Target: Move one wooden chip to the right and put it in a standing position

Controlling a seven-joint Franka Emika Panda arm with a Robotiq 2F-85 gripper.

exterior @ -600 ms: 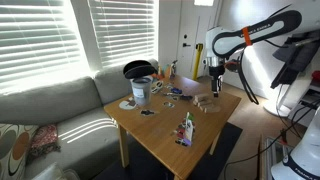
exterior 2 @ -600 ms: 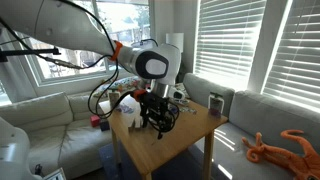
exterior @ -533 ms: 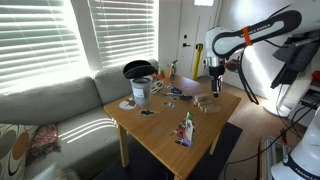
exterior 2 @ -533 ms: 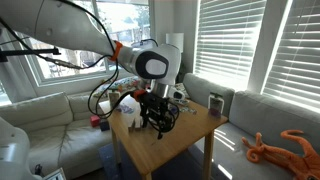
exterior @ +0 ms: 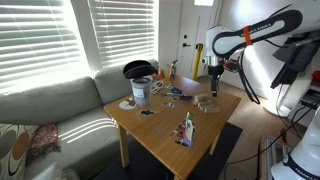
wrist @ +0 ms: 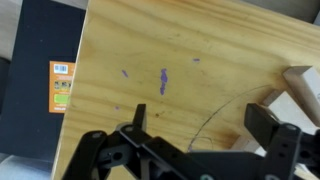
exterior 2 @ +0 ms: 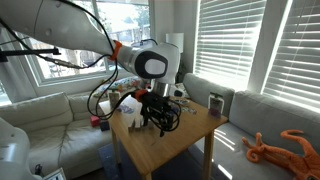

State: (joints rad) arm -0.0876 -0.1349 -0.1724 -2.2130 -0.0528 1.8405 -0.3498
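Pale wooden chips (exterior: 205, 103) lie in a small cluster on the wooden table (exterior: 165, 135), near its far right end. In the wrist view a few chips (wrist: 298, 90) show at the right edge, lying flat on the table top. My gripper (exterior: 212, 88) hangs just above the table beside the cluster. In the wrist view the gripper (wrist: 200, 130) is open and empty, with bare wood between its black fingers (wrist: 266, 126). The gripper also shows in an exterior view (exterior 2: 160, 122), beside the chips.
A metal pot (exterior: 141, 91), a black pan (exterior: 137, 69), small items and a standing bottle (exterior: 186, 128) are on the table. A sofa (exterior: 60, 105) runs alongside. Purple marks (wrist: 163, 80) stain the wood.
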